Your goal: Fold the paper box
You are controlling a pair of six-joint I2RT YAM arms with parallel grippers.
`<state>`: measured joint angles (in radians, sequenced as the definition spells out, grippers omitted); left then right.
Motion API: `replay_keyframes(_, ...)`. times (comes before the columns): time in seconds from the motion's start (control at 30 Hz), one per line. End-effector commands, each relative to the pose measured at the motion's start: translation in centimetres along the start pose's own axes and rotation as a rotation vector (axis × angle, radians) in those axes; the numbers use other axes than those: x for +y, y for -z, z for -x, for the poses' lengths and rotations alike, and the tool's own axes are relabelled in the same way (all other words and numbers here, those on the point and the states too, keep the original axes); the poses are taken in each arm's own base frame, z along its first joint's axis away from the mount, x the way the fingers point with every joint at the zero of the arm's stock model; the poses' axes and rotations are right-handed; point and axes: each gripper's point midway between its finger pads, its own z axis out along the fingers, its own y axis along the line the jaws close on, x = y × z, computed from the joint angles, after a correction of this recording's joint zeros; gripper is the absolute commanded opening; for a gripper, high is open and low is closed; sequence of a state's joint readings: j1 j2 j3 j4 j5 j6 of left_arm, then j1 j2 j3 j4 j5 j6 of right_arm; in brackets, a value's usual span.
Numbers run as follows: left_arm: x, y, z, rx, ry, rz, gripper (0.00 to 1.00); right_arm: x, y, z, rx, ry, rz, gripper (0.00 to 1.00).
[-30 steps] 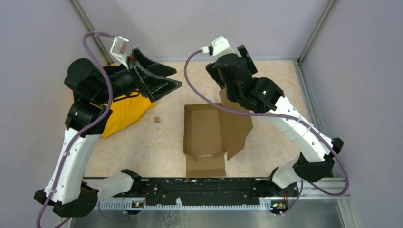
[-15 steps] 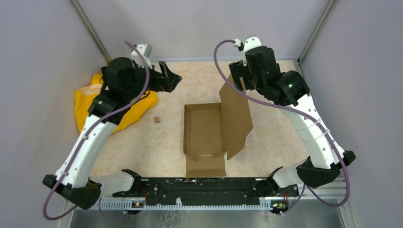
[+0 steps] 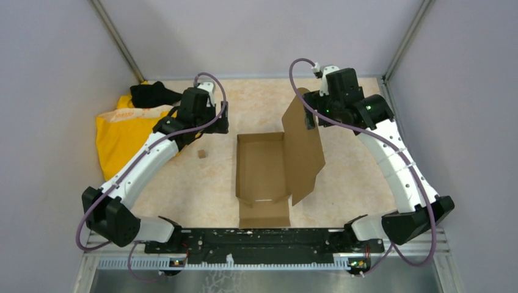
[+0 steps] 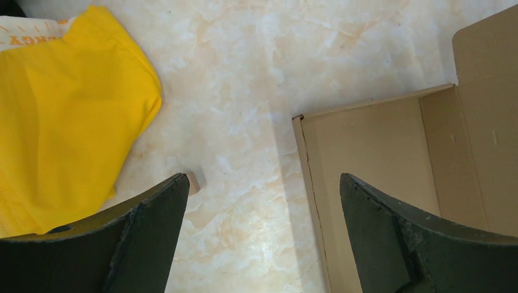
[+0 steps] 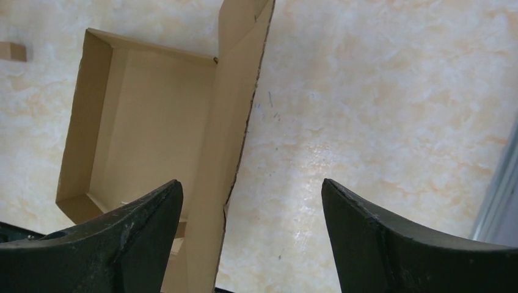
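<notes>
The paper box [image 3: 261,166] is a brown cardboard tray lying open in the middle of the table. Its lid flap [image 3: 303,143] stands raised along the right side. My left gripper [image 3: 221,121] hangs open over the table by the tray's far-left corner; in the left wrist view the left gripper [image 4: 262,183] straddles the tray's left wall [image 4: 307,177] with nothing touched. My right gripper [image 3: 310,113] is open just beside the lid's upper far corner. In the right wrist view the lid's free edge [image 5: 235,165] shows below, between the open fingers of the right gripper [image 5: 250,183].
A yellow cloth [image 3: 122,131] with a black item [image 3: 153,93] lies at the far left. A tiny cardboard scrap [image 3: 201,154] sits left of the tray. Metal frame posts [image 3: 400,43] and grey walls close in the table; the arms' base rail [image 3: 262,239] runs along the near edge.
Both arms have come down and stretched toward the box. The left gripper came down toward the tray's far-left corner; the right gripper sank toward the lid's top. The box lies unchanged.
</notes>
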<state>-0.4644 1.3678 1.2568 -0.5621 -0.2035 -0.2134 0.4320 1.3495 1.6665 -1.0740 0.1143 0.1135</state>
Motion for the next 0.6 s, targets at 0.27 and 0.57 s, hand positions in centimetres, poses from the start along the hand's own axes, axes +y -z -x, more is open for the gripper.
replay_keyframes(0.27, 0.8, 1.1, 2.0, -0.086, -0.013, 0.022, 0.99, 2.4, -2.8, 0.1, 0.001, -0.021, 0.138, 0.70)
replay_keyframes(0.57, 0.5, 1.0, 2.4, -0.093, -0.025, 0.013, 0.99, 3.0, -3.6, 1.1, 0.049, 0.058, 0.160, 0.51)
